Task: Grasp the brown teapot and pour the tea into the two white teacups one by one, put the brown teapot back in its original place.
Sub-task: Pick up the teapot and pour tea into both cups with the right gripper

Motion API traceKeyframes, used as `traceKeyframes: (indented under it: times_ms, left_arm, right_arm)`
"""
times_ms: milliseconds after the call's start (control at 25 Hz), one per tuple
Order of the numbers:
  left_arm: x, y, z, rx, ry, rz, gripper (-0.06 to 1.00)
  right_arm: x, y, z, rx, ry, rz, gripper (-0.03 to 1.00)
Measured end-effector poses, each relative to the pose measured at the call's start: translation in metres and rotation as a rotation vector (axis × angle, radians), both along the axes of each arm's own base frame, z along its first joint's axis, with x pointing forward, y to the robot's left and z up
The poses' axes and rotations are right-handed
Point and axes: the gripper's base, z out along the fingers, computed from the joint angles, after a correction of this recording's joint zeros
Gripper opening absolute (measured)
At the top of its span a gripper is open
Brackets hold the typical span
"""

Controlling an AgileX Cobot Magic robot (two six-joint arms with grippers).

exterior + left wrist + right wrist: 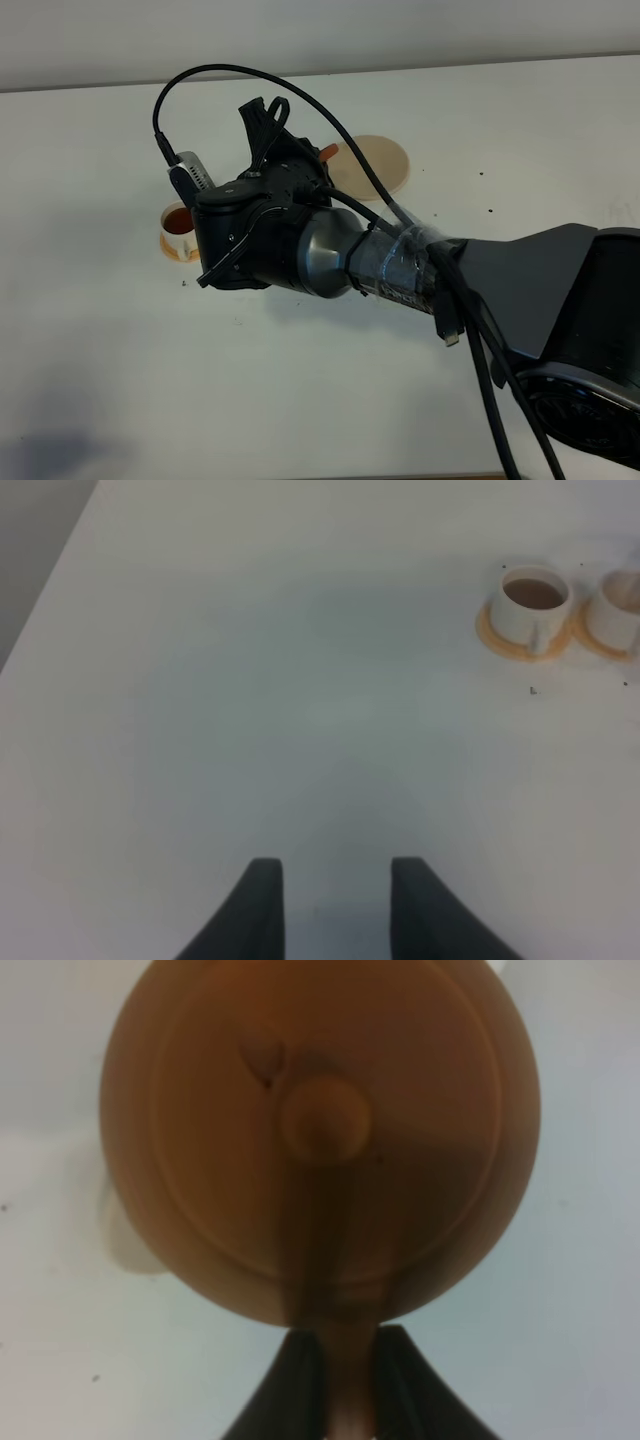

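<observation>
Right wrist cam: R gripper [350, 1390] is clamped on the handle of the brown teapot [320, 1130]; pot fills the view w/ lid knob facing cam and is off its coaster. Exterior high: R arm [420, 265] reaches in from lower right, wrist between the cream coaster [385, 165] and a tea-filled teacup [178, 220]. L gripper [335, 910] hangs over the table [200, 680], fingers apart, holding nothing; I see second teacup [620, 605] beside the filled one.
</observation>
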Motion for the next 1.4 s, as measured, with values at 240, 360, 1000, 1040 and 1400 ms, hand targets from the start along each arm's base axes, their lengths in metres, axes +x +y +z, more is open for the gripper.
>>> traceKeyframes:
  times_ms: [240, 360, 1000, 1040, 1400]
  left_arm:
    - [0.0, 0.0, 0.0, 0.0, 0.0, 0.0, 0.26]
    - [0.0, 0.0, 0.0, 0.0, 0.0, 0.0, 0.26]
    - [0.0, 0.0, 0.0, 0.0, 0.0, 0.0, 0.26]
    - [0.0, 0.0, 0.0, 0.0, 0.0, 0.0, 0.26]
    - [0.0, 0.0, 0.0, 0.0, 0.0, 0.0, 0.26]
  right_arm:
    - [0.0006, 0.0003, 0.0009, -0.031, -0.01, 0.025, 0.09]
    - [0.0008, 0.0003, 0.0011, -0.048, -0.013, 0.036, 0.09]
    - [-0.0009, 0.0023, 0.0025, -0.121, -0.033, 0.092, 0.09]
    - [-0.0015, 0.0026, 0.0025, -0.124, -0.033, 0.095, 0.09]
    - [-0.0048, 0.0052, 0.0037, -0.138, -0.049, 0.113, 0.09]
